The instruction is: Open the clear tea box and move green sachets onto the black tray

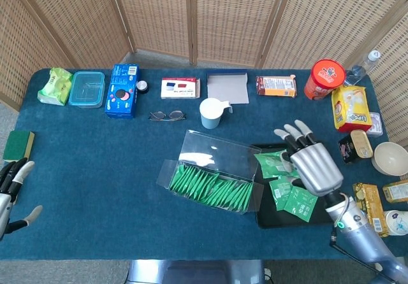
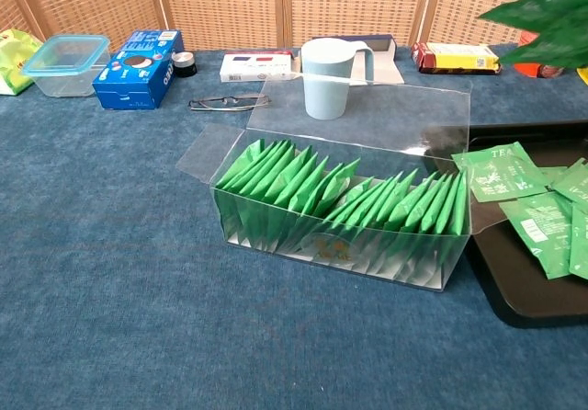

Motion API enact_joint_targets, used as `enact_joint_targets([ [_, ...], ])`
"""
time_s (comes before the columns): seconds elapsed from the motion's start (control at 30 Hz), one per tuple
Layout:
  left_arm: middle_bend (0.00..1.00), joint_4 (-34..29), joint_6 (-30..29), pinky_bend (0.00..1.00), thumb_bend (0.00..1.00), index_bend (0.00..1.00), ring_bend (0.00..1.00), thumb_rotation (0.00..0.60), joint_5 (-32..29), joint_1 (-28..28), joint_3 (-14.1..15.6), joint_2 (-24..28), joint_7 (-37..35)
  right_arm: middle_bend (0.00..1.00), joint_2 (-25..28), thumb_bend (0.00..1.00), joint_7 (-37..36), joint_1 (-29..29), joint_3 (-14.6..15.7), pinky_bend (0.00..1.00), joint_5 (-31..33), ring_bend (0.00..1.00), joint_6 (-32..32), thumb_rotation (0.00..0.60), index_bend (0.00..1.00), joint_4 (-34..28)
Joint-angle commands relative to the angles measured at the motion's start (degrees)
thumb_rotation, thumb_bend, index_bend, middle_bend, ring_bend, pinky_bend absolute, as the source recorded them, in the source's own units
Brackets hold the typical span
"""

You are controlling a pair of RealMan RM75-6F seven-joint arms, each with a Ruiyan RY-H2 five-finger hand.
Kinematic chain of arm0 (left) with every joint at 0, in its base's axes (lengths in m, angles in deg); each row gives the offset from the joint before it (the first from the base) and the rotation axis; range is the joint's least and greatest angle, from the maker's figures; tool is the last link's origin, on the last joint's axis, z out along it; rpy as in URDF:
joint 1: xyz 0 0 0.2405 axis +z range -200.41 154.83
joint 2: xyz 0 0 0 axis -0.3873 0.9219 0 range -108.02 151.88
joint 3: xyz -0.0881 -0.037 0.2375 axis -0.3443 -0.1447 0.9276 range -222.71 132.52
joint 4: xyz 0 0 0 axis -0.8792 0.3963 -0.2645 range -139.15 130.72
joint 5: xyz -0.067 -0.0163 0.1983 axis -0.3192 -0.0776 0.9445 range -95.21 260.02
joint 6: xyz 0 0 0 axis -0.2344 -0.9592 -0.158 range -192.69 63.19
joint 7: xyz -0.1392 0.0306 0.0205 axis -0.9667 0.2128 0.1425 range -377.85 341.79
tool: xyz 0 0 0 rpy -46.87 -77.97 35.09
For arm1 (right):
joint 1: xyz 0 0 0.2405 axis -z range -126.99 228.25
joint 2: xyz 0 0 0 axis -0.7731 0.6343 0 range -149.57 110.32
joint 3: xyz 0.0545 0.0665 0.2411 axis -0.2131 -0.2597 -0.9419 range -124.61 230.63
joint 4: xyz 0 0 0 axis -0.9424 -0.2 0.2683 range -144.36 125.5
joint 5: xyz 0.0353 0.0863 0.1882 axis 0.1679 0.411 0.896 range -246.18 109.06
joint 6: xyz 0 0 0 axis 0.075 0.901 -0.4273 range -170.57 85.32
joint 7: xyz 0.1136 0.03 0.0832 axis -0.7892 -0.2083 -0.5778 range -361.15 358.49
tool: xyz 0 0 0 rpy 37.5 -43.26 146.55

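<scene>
The clear tea box (image 1: pixel 210 183) lies open at the table's middle, lid folded back, with a row of green sachets (image 2: pixel 340 200) standing inside. To its right sits the black tray (image 1: pixel 266 215), with several green sachets (image 2: pixel 501 173) lying flat on it. My right hand (image 1: pixel 312 164) hovers over the tray. In the chest view a few green sachets (image 2: pixel 542 22) hang in the air at the top right, held by that hand, which is out of that frame. My left hand (image 1: pixel 10 195) rests off the table's left front corner, fingers apart and holding nothing.
A white cup (image 1: pixel 211 113) and glasses (image 1: pixel 167 115) stand just behind the box. Along the back are a blue cookie box (image 1: pixel 122 90), a clear container (image 1: pixel 87 88) and a red can (image 1: pixel 326 78). Snack packs and a bowl (image 1: pixel 390 158) crowd the right edge. A sponge (image 1: pixel 18 145) lies at the left.
</scene>
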Motion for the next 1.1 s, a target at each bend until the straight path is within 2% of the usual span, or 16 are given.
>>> enact_joint_targets([
  [0.03,0.04,-0.2,0.0,0.22,0.22,0.05,0.00,0.600,0.0,-0.1,-0.1,0.0,0.1,0.20,0.7,0.32,-0.6,1.0,-0.2,0.04,0.4,0.13,-0.6,0.600,0.73,0.6],
  [0.53,0.04,-0.7,-1.3,0.22,0.22,0.05,0.00,0.600,-0.4,-0.2,-1.3,0.3,0.6,0.20,1.4,0.32,-1.1,5.3,0.3,0.04,2.2,0.12,-0.9,0.600,0.70,3.0],
  [0.8,0.04,-0.8,-1.2,0.22,0.22,0.05,0.00,0.600,0.0,-0.2,-1.0,0.2,0.7,0.13,-0.2,0.33,0.2,6.3,1.3,0.03,3.7,0.09,1.8,0.600,0.52,4.2],
  [0.97,0.04,-0.7,-1.4,0.22,0.22,0.05,0.00,0.600,0.2,0.1,-0.8,0.2,0.6,0.09,-1.8,0.33,1.9,5.6,0.9,0.03,5.0,0.06,3.9,0.600,0.36,4.8],
  [1.1,0.04,-0.3,-1.6,0.22,0.22,0.05,0.00,0.600,0.2,0.4,-0.4,0.2,0.2,0.06,-2.4,0.32,3.9,5.2,0.2,0.02,6.7,0.04,4.9,0.600,0.30,4.6],
])
